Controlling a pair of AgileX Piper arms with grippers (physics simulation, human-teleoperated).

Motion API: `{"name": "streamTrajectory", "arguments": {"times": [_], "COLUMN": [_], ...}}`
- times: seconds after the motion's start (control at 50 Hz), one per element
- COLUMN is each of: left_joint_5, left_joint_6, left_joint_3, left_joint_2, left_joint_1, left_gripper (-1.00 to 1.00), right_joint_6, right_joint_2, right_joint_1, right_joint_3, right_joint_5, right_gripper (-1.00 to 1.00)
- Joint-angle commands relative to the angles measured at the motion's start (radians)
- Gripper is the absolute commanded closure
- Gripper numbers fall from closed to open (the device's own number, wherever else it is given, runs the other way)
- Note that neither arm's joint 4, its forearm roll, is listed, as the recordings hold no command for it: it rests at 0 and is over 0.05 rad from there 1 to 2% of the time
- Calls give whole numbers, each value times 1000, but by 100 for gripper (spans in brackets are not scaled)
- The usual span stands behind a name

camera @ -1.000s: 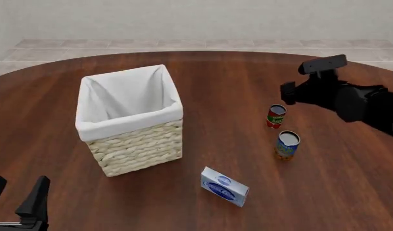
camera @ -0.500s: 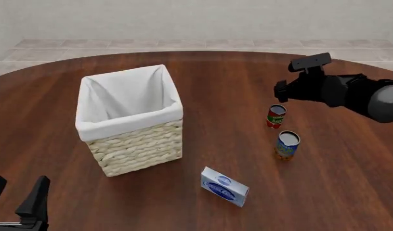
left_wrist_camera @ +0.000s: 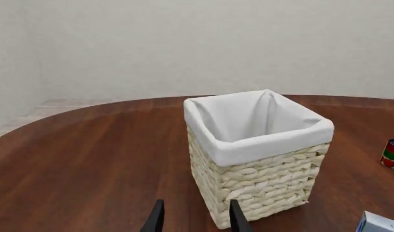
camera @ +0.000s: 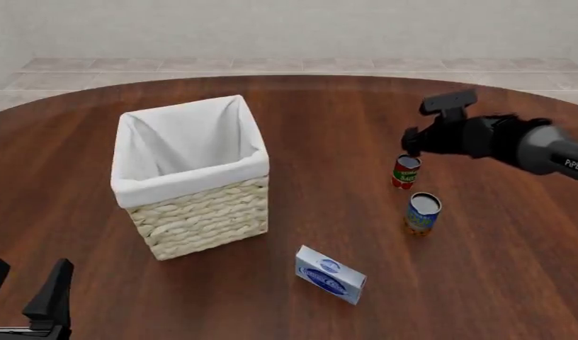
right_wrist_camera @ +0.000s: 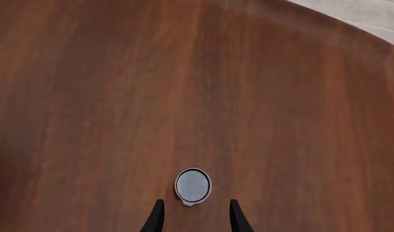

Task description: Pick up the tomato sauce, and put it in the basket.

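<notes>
A: The tomato sauce (camera: 406,171) is seen standing toward the tabletop's (camera: 365,106) right edge, directly under the right gripper (right_wrist_camera: 193,217); its fingers are spread, nothing held.

B: A tip-over could be caused by an off-centre descent. The blue can (camera: 422,212) just beside could be knocked.

A: The basket (camera: 190,178) is well apart; the left gripper (left_wrist_camera: 193,220) is open, empty.

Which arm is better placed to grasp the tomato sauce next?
Right. The right hand hovers open above the tomato sauce, while the left hand sits at the table's near edge, in front of the basket.
</notes>
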Motion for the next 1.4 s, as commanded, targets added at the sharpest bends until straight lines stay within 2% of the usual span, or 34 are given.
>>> {"name": "streamTrajectory", "arguments": {"times": [0.02, 0.96, 1.4], "left_joint_5": [0, 0, 0], "left_joint_6": [0, 0, 0], "left_joint_3": [0, 0, 0], "left_joint_2": [0, 0, 0], "left_joint_1": [0, 0, 0], "left_gripper": [-100, -100, -100], "right_joint_6": [15, 55, 57], "right_joint_2": [56, 166, 231], "right_joint_1": [-2, -8, -16], "right_joint_3": [-4, 14, -32], "right_joint_5": [-23, -95, -96], "right_gripper": [-100, -100, -100]}}
